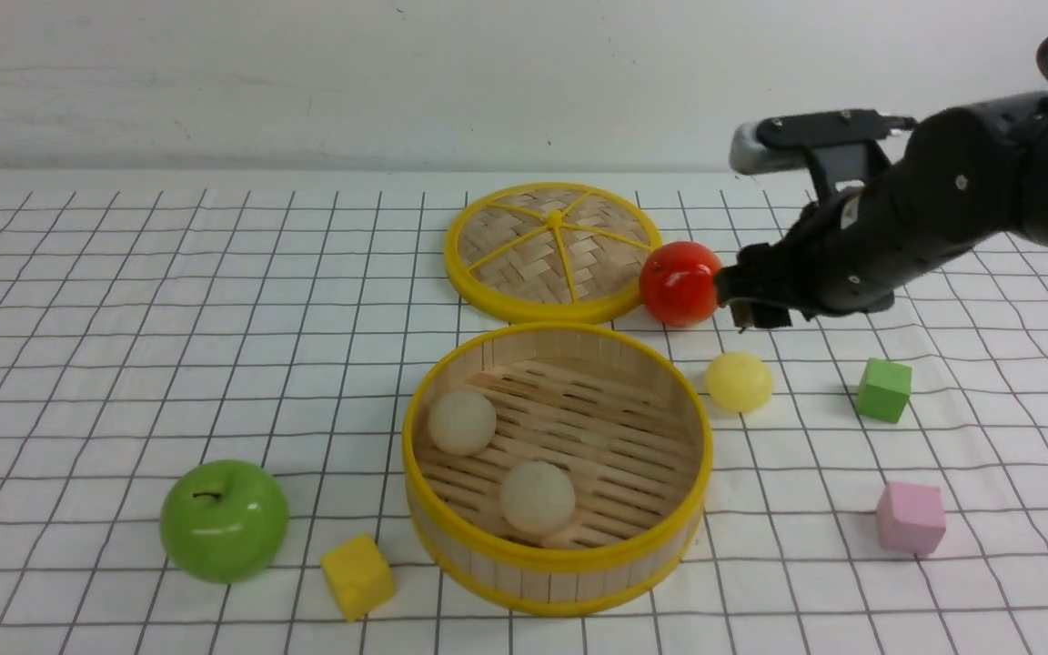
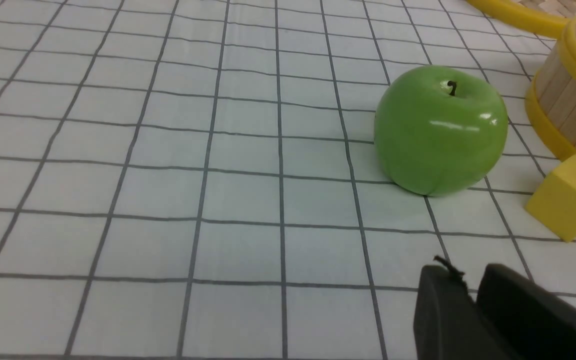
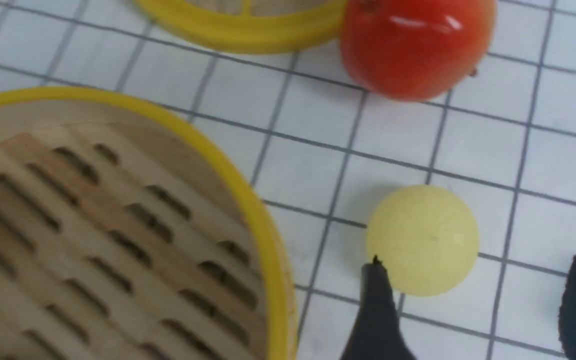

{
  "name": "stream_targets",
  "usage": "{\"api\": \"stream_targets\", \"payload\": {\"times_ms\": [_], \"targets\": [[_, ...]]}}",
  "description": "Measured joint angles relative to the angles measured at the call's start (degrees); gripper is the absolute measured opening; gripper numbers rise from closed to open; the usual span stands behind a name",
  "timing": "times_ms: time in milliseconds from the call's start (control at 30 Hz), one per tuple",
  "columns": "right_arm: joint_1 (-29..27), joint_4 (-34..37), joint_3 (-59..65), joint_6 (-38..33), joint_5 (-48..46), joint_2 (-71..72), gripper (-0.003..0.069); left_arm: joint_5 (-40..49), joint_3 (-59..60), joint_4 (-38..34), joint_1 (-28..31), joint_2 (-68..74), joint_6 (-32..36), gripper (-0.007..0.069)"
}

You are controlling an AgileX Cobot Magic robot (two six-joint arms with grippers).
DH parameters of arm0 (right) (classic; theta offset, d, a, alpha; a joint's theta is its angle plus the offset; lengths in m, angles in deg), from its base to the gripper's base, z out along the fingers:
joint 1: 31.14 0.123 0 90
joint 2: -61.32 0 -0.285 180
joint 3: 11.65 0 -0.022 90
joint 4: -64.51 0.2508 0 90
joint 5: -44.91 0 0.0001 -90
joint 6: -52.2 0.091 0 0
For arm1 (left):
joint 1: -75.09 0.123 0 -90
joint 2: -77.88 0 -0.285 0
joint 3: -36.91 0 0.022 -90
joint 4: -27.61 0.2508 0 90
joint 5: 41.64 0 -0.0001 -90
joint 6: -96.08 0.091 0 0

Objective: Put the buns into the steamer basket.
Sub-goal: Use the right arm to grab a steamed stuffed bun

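Note:
The steamer basket (image 1: 569,569) stands at the table's front centre, and two cream buns (image 1: 461,421) (image 1: 538,497) lie on its slatted floor. A pale yellow bun (image 1: 739,382) rests on the cloth just to the right of the basket. My right gripper (image 1: 750,305) hovers above and behind that bun, beside the red apple. In the right wrist view the gripper (image 3: 478,282) is open and empty. There the yellow bun (image 3: 423,240) lies just past one fingertip (image 3: 375,295), next to the basket rim (image 3: 248,200). My left gripper (image 2: 469,280) shows only in its wrist view, fingers together and empty.
A woven yellow-rimmed lid (image 1: 553,250) lies behind the basket, with a red apple (image 1: 680,282) at its right edge. A green apple (image 1: 224,520) and a yellow cube (image 1: 357,575) sit front left. A green cube (image 1: 883,389) and a pink cube (image 1: 911,517) sit right.

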Motion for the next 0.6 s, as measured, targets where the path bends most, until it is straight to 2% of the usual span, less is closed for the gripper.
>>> {"api": "stream_targets", "payload": {"times_ms": [167, 333, 600], "targets": [[-1.93, -0.05, 0.06, 2.63, 6.36, -5.76, 0.0337, 0.00, 0.00, 0.00, 0.00, 0.00, 0.00, 0.0110], [-1.93, -0.05, 0.06, 2.87, 8.77, -8.22, 0.0267, 0.00, 0.00, 0.00, 0.00, 0.00, 0.00, 0.0110], [-1.93, 1.74, 0.06, 2.87, 9.37, -10.24, 0.0244, 0.00, 0.00, 0.00, 0.00, 0.00, 0.00, 0.0113]]}}
